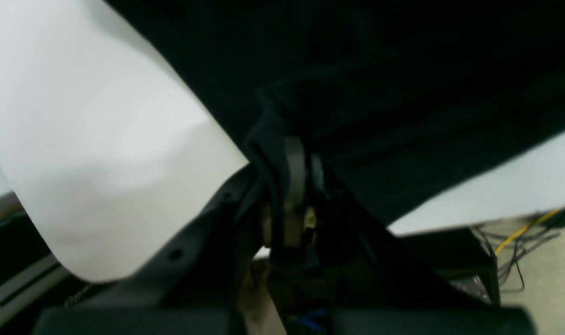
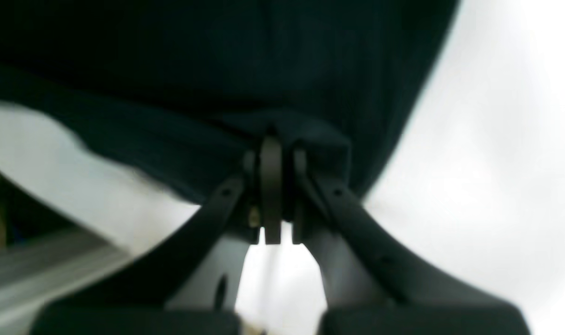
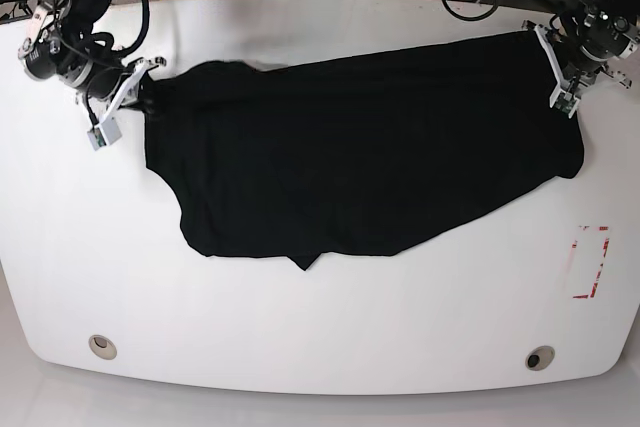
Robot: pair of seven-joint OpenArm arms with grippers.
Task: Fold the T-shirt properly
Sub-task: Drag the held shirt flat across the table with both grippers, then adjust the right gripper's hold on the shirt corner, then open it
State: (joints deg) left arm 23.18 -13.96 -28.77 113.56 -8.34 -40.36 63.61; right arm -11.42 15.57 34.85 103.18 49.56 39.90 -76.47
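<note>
Across the tabletop (image 3: 320, 347) lies the T-shirt (image 3: 350, 157); my left gripper (image 3: 562, 77) pinches it at three o'clock, right gripper (image 3: 135, 92) at nine. I lift both evenly, keeping the cloth taut.

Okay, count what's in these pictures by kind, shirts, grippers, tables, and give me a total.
T-shirt: 1, black
Grippers: 2, left gripper and right gripper, each shut on the shirt
Table: 1, white
Total: 4
</note>
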